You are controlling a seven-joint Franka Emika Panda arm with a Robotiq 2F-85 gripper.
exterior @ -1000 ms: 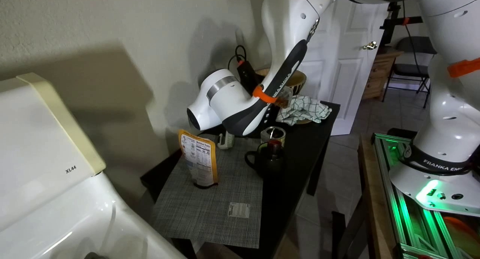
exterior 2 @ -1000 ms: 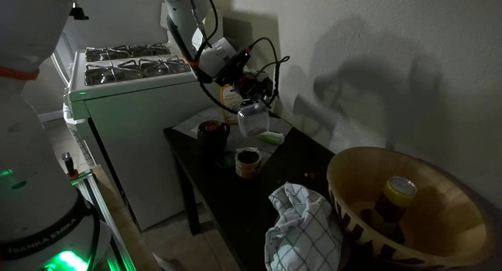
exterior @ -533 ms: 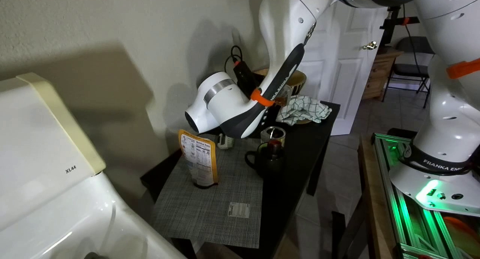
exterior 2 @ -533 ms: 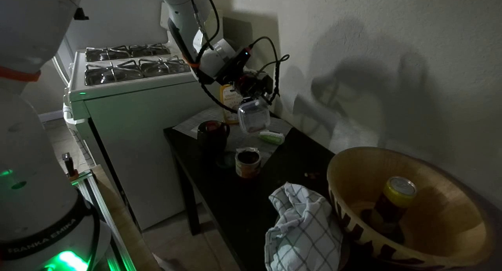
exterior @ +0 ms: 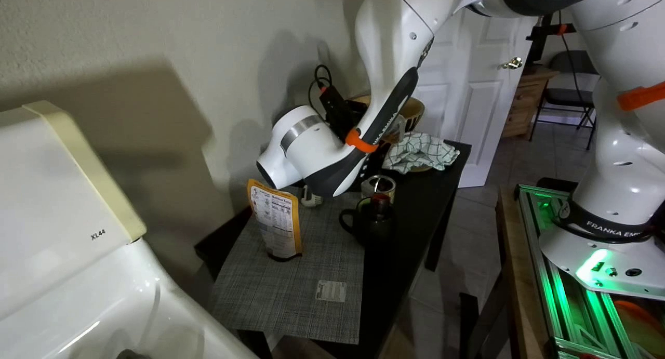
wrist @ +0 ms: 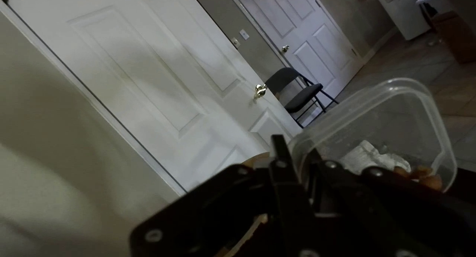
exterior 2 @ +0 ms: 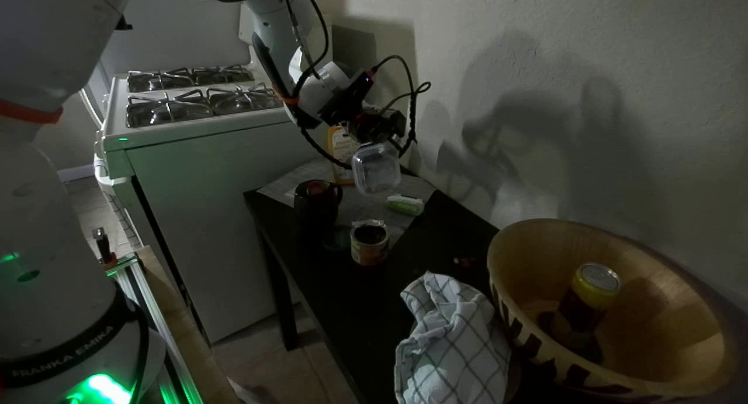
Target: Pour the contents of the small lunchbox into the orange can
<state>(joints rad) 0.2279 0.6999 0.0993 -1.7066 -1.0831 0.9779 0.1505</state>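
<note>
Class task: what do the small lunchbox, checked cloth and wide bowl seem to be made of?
Small lunchbox: most likely clear, glossy plastic; see-through walls, rim catching light.
Checked cloth: matt fabric, perhaps cotton; it lies in soft folds.
Wide bowl: probably wood or bamboo, low sheen; tan inside that looks smooth.

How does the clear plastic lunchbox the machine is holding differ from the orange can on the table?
Look: the clear lunchbox is see-through and squarish; the orange can is opaque and round.
Place: the clear lunchbox is gripped in the air by the gripper; the orange can stands on the dark table.
Pose: the clear lunchbox is tilted; the orange can is upright.
Both are open containers.
</note>
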